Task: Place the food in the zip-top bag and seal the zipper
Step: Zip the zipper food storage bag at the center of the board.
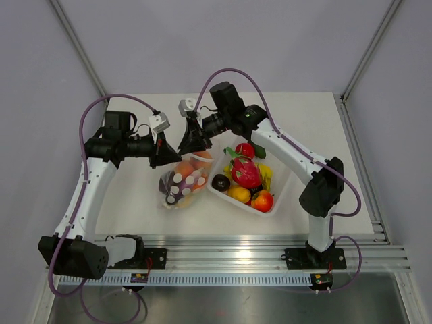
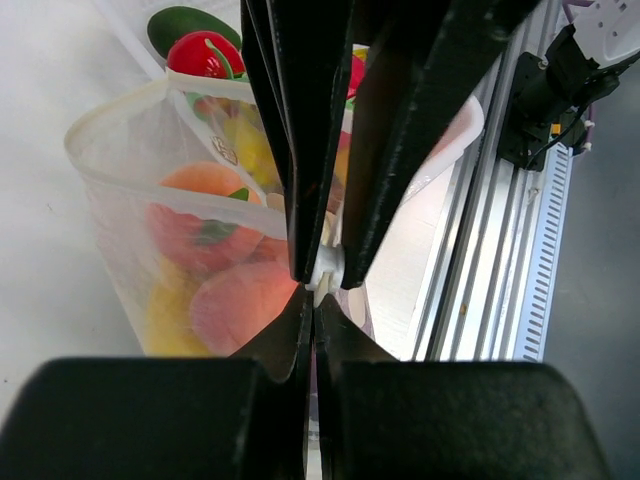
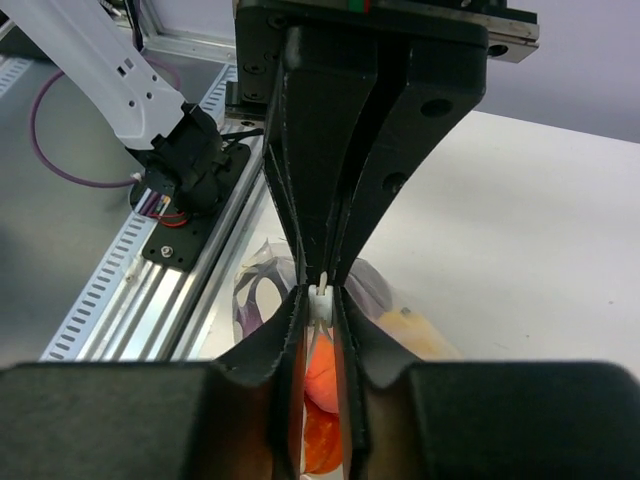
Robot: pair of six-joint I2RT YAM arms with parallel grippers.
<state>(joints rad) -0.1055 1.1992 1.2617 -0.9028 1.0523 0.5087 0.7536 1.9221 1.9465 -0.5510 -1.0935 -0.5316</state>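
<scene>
The zip-top bag (image 1: 181,185) lies left of the tray and holds orange, red, yellow and purple-patterned food. In the left wrist view the bag (image 2: 130,270) gapes at the left, its zipper (image 2: 180,196) running along the mouth. My left gripper (image 2: 312,305) is shut on the thin zipper edge; it shows in the top view (image 1: 166,152). My right gripper (image 3: 320,298) is shut on the zipper's white slider (image 3: 321,300), tip to tip with the left gripper; it shows in the top view (image 1: 194,143). More food sits in the tray: a pink dragon fruit (image 1: 246,173), a red apple (image 1: 262,200).
The white tray (image 1: 273,210) stands right of the bag, holding a dark purple fruit (image 1: 221,181), a yellow one (image 1: 239,194) and a red one (image 1: 244,150). The aluminium rail (image 1: 236,246) runs along the table's near edge.
</scene>
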